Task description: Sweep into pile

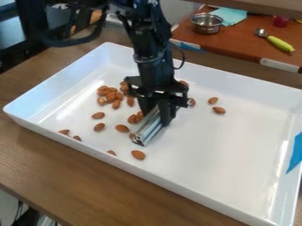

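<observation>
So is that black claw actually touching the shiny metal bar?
Touching: the camera view shows the gripper with the metal bar clasped between its fingers.

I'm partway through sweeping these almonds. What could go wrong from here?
Almonds near the end of the metal bar in the gripper might slip past it. The outlying pair on the picture's right could be left out of the pile. Those beside the near wall of the white tray may be hard to get behind.

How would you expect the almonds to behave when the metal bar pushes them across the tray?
The almonds will probably slide, since the tray looks smooth and glossy. Their tapered oval shape suggests skidding or wobbling rather than rolling far.
</observation>
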You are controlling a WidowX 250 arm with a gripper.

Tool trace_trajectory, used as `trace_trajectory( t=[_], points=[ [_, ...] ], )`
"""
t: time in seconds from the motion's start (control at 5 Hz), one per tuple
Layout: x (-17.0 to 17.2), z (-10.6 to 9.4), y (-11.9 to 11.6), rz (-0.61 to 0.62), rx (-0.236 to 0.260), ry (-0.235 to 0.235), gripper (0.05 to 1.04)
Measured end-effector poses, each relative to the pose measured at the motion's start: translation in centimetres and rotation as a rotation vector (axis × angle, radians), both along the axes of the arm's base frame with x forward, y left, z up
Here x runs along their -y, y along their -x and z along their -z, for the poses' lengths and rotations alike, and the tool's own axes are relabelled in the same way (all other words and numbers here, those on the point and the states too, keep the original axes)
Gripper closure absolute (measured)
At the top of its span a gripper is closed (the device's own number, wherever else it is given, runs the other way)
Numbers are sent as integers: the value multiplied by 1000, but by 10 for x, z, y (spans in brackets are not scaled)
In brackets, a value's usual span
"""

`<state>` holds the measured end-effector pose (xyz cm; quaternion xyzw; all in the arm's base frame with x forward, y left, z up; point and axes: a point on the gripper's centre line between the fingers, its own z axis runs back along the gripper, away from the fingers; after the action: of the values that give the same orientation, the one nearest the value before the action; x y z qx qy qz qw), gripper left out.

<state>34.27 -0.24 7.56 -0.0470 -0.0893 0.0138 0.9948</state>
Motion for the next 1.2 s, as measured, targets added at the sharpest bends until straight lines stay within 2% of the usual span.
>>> trace_trajectory(
  t=[0.2, 0.4, 0.6, 0.8, 1.0, 1.2],
  points=[
    [-29, 2, -3, -29, 0, -18, 703],
    [-55, 2, -1, -13, -43, -37, 703],
    [-77, 4, 6, 14, -116, -58, 704],
    [-105, 2, 17, 17, -167, -84, 704],
    [-102, -1, 24, 38, -168, 8, 704],
    [-77, -22, 23, 27, -125, 145, 704]
  ],
)
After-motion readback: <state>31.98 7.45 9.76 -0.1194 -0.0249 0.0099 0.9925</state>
